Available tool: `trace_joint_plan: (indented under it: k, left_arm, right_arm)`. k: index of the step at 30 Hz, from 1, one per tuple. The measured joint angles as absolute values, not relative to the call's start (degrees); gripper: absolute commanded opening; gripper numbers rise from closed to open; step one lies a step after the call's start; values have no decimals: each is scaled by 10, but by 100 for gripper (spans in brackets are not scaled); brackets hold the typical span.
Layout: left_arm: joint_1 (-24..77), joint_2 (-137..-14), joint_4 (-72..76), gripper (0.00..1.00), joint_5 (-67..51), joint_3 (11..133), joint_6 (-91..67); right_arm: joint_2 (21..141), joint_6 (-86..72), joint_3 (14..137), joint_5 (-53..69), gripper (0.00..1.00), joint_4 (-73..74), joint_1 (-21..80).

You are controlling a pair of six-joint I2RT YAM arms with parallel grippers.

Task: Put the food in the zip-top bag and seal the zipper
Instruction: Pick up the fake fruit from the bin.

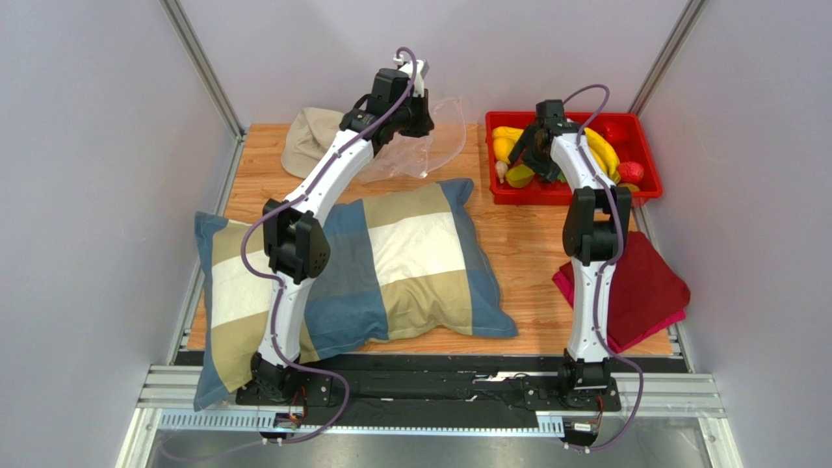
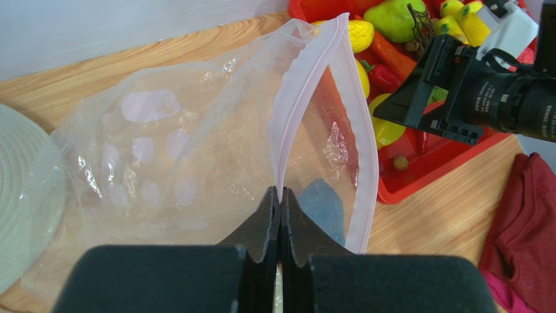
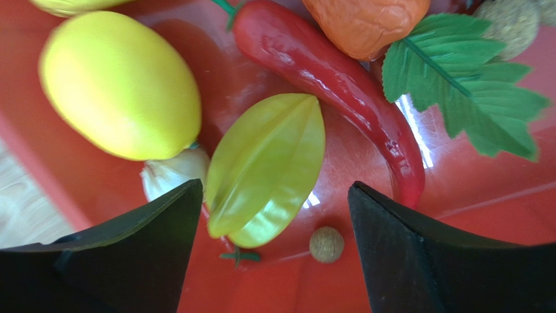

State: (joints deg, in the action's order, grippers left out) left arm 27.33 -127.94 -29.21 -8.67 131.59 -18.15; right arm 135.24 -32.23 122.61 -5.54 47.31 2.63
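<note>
The clear zip-top bag (image 1: 435, 146) lies at the back of the table with its mouth standing open toward the red tray (image 1: 576, 198). My left gripper (image 2: 280, 193) is shut on the near lip of the bag's pink zipper strip (image 2: 307, 85) and holds it up. The food lies in the tray: a lemon (image 3: 121, 85), a yellow-green star fruit (image 3: 267, 166), a red chili (image 3: 333, 85), bananas (image 1: 601, 146), a green leaf (image 3: 457, 78). My right gripper (image 3: 274, 189) is open, low in the tray, its fingers either side of the star fruit and apart from it.
A beige bucket hat (image 1: 311, 136) lies left of the bag. A checked pillow (image 1: 391, 263) fills the table's middle. A folded red cloth (image 1: 640, 288) lies at the right front. A garlic bulb (image 3: 169, 173) and a small tan ball (image 3: 326, 244) lie by the right fingers.
</note>
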Motion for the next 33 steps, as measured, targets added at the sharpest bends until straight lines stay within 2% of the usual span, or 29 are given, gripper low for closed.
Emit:
trace_joint_plan:
  k: [3,4,6,7,9,10,13,16,21,33]
  left_arm:
    - [273,-1279,-292,0,-87,1313,-182]
    - [273,-1279,-291,0,-86,1313,-182]
    - [273,-1279,-291,0,-86,1313,-182]
    - [273,-1279,-290,0,-86,1313,-182]
    - [273,-1279,-290,0,-86,1313,-182]
    - [273,-1279,-290,0,-86,1313,-182]
    - [273,-1279,-289,0,-87,1313,-182]
    - [273,-1279,-290,0,-88,1313,-182]
    - [273,-1279,-289,0,-92,1313,-192]
    - [265,-1279,-290,0,-116,1313,-235]
  right_arm:
    - [1365,-322,1226,-55,73,473,27]
    - [1368,-322,1226,-55,63,472,27]
    - [1374,-319,1226,-55,54,472,26]
    - [1376,-320,1227,-53,43,472,26]
    - [1376,-318,1229,-50,30,470,25]
    - [1376,-316,1234,-48,18,469,24]
    - [1375,-311,1243,-36,5,463,20]
    - [1367,-306,1242,-8,0,460,14]
    - [1311,-300,1218,44,0,408,5]
    - [1105,-345,1109,202,0,147,41]
